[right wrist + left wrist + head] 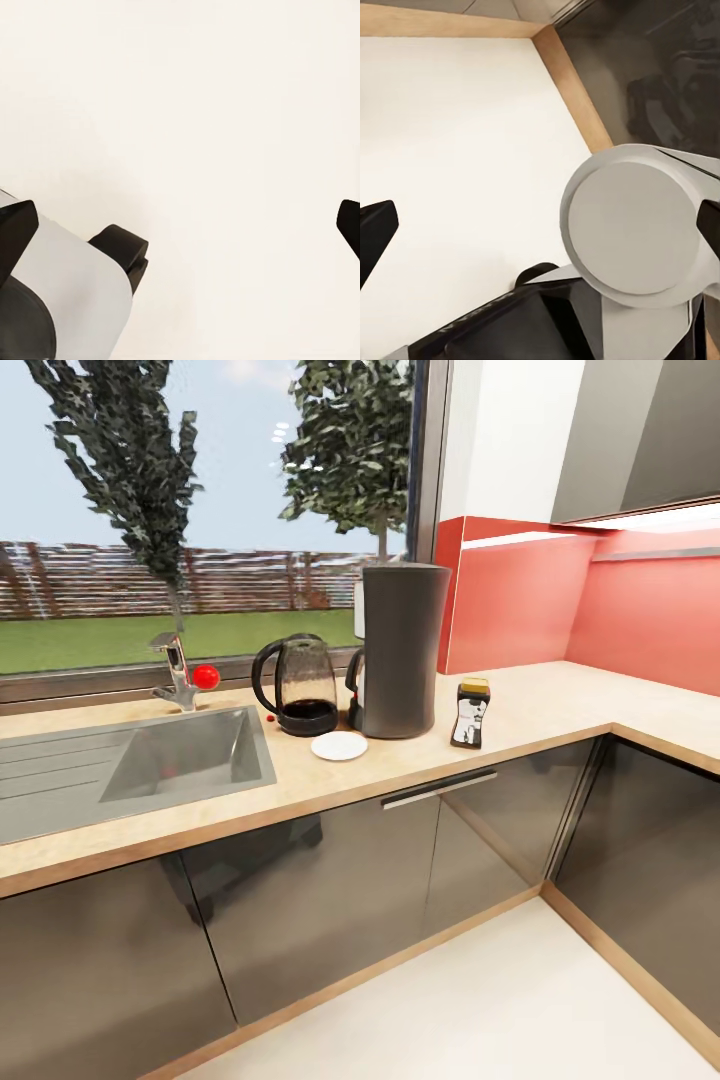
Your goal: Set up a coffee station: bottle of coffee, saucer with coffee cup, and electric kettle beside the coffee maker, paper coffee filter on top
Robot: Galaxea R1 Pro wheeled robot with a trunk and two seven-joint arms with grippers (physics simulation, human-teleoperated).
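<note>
On the tabletop (520, 710), a light wood-grain worktop running under the window, the coffee maker (403, 650) stands upright near the corner of the red backsplash. The electric kettle (298, 685) sits just beside it on the sink side, handle turned toward the tap (176, 672). The saucer (339, 745) lies flat in front of the two appliances, close to both — whether it touches either cannot be told. The bottle of coffee (470, 712) stands upright on the other side of the coffee maker, near it but apart, with its yellow-tan lid on. The grey inset sink (180, 760) lies farther along the tabletop; a red ball (206, 676) shows right beside the tap.

In the left wrist view, the left pincer (540, 229) points down at the pale floor (457, 135) beside the cabinet base, fingers (375, 229) set wide apart and holding nothing. In the right wrist view, the right pincer (180, 225) hangs over the same pale floor, fingers (16, 225) likewise spread and empty
</note>
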